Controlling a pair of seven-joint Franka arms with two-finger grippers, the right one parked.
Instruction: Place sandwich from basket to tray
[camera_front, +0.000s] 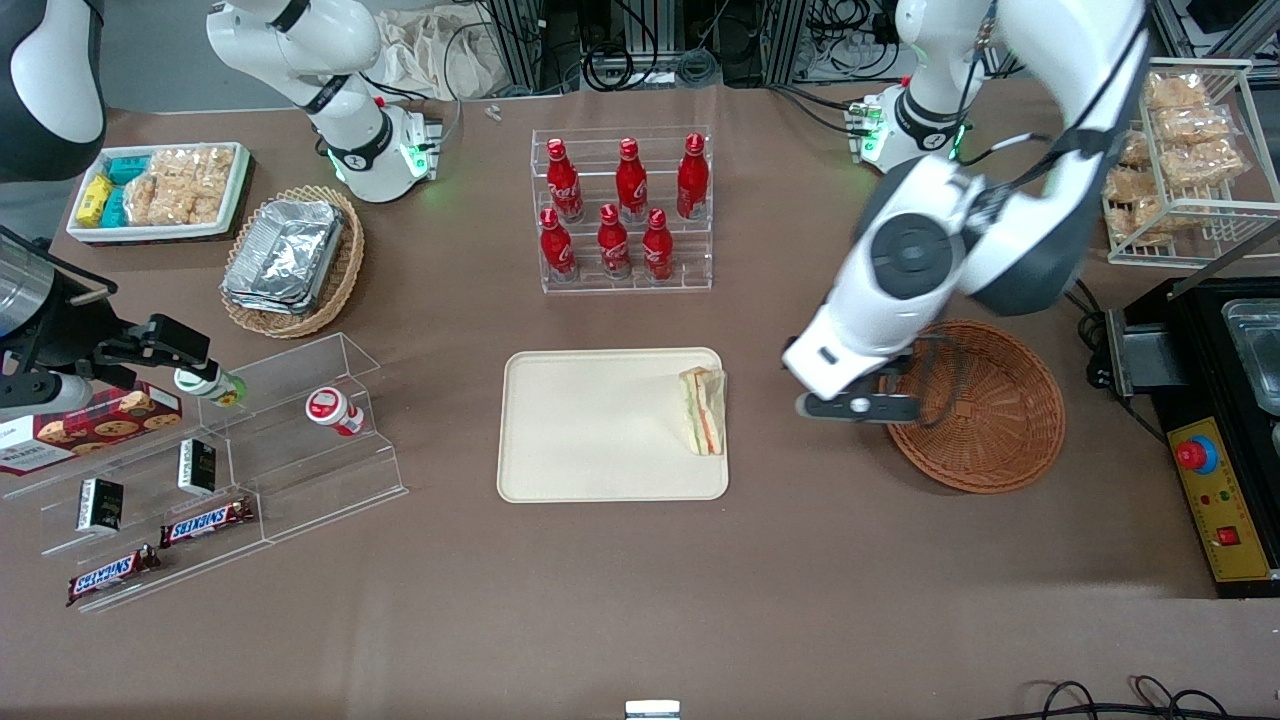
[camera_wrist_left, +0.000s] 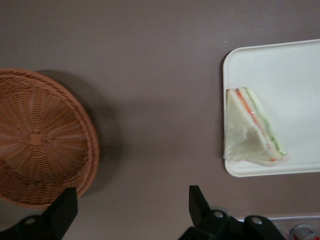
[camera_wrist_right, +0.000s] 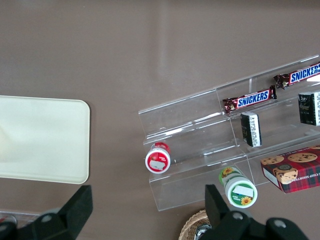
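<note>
Closest to the front camera are the two Snickers bars (camera_front: 205, 522) lying on the lowest steps of the clear acrylic riser (camera_front: 250, 450), down at the parked arm's end of the table.

Now the main bit: the sandwich (camera_front: 704, 410) is on the tray (camera_front: 600, 430), lying right along the tray's edge on the working arm's side, near the corner farther from the front camera. You can see the orange-red and green filling layers along its side, and in the left wrist view it looks wrapped in clear film (camera_wrist_left: 252, 132). The rest of the cream tray around it is bare.

The gripper (camera_front: 860, 405) hangs over the brown table between the tray and the basket (camera_front: 985, 410), just at the basket's rim. Its fingers (camera_wrist_left: 62, 212) are spread wide apart with nothing between them, only tabletop showing in the gap. The reddish-brown wicker basket has nothing in it and sits toward the working arm's end, well clear of the tray.

Going further out: farther from the front camera than the tray there's a clear rack with six red cola bottles (camera_front: 620, 210). Toward the parked arm's end there's a lighter wicker basket with foil containers (camera_front: 285, 255), a white tray of snack packets (camera_front: 160, 190), and a box of cookies (camera_front: 85, 420) next to the riser. At the working arm's end a wire rack holds bagged snacks (camera_front: 1190, 130).
</note>
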